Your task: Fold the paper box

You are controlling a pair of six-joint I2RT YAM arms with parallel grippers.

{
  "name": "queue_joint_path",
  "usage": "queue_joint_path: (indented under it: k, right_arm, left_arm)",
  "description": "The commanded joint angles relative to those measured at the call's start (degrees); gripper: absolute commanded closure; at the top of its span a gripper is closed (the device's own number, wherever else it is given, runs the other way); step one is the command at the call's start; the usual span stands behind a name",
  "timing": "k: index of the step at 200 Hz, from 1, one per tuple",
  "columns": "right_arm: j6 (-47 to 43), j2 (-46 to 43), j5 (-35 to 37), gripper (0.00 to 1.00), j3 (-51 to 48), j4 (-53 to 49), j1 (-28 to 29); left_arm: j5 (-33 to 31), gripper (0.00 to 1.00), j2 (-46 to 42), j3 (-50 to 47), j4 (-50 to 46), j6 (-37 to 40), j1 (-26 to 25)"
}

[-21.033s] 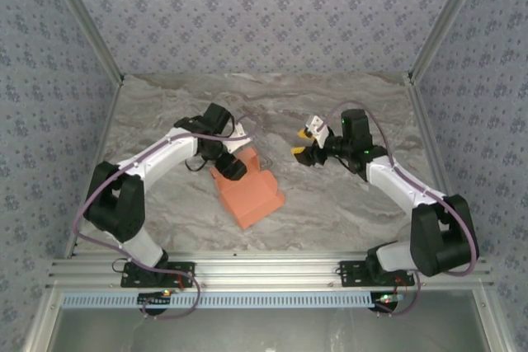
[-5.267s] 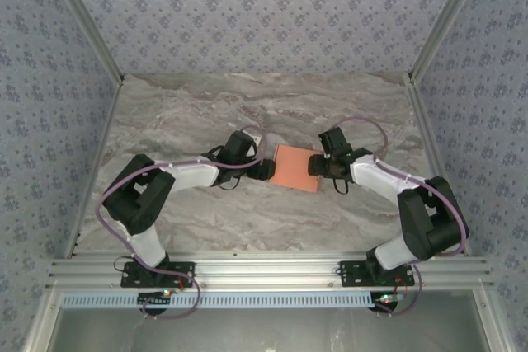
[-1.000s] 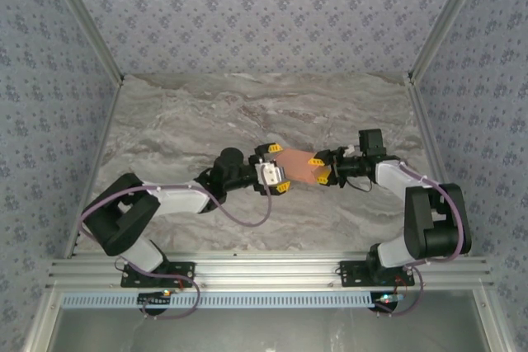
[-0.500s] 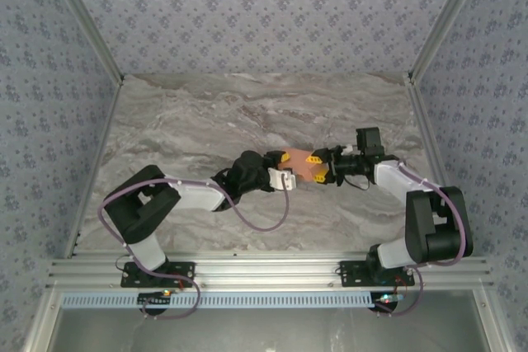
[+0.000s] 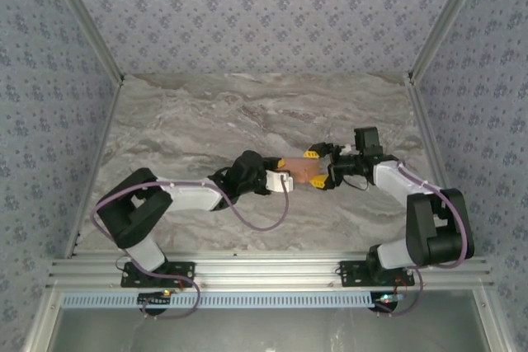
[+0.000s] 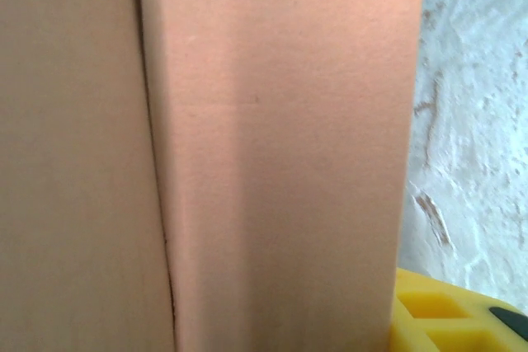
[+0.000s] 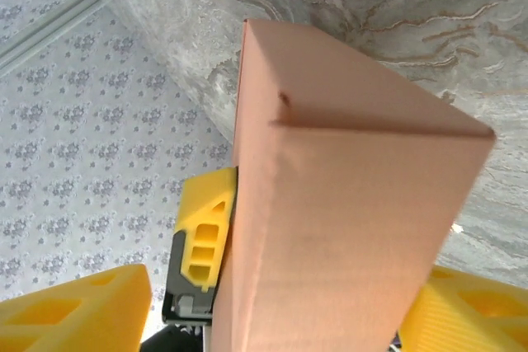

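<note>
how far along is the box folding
Done: the salmon-orange cardboard paper box is folded into a narrow block with creased edges. In hand: it sits between the left gripper, one yellow finger against its side, and the right gripper, jaws spread. Remaining: I cannot tell whether its ends are closed.

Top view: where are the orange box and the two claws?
orange box (image 5: 299, 168), top view, its upper face.
left claw (image 5: 287, 178), top view, between its fingertips.
right claw (image 5: 315, 168), top view, midway between its yellow fingertips.
</note>
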Motion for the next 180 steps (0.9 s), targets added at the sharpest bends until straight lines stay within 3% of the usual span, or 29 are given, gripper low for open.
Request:
queue_joint_path:
  k: [1, 49, 77, 107, 180]
  right_arm:
    - [-4.7, -3.6, -0.3, 0.19, 1.4, -6.2, -2.3]
    - [-27.2, -8.8, 9.2, 0.17, 6.7, -24.6, -6.8]
    - [-37.7, -8.4, 14.3, 0.17, 10.1, -25.8, -6.0]
    - [-40.1, -7.2, 17.1, 0.17, 10.3, -23.1, -5.4]
    - [-42.8, -4.4, 16.2, 0.18, 7.8, -20.7, -4.3]
  left_arm:
    - [-0.6, 0.55, -3.8, 3.1, -11.5, -2.3, 0.6]
    - [2.2, 0.55, -7.1, 16.4, -42.4, -4.3, 3.0]
    - [4.5, 0.55, -4.8, 24.8, -58.5, -6.2, 4.1]
    - [8.8, 0.52, 0.3, 30.5, -68.5, -7.3, 5.5]
    - [6.3, 0.51, 14.9, 45.3, -82.1, -9.0, 5.4]
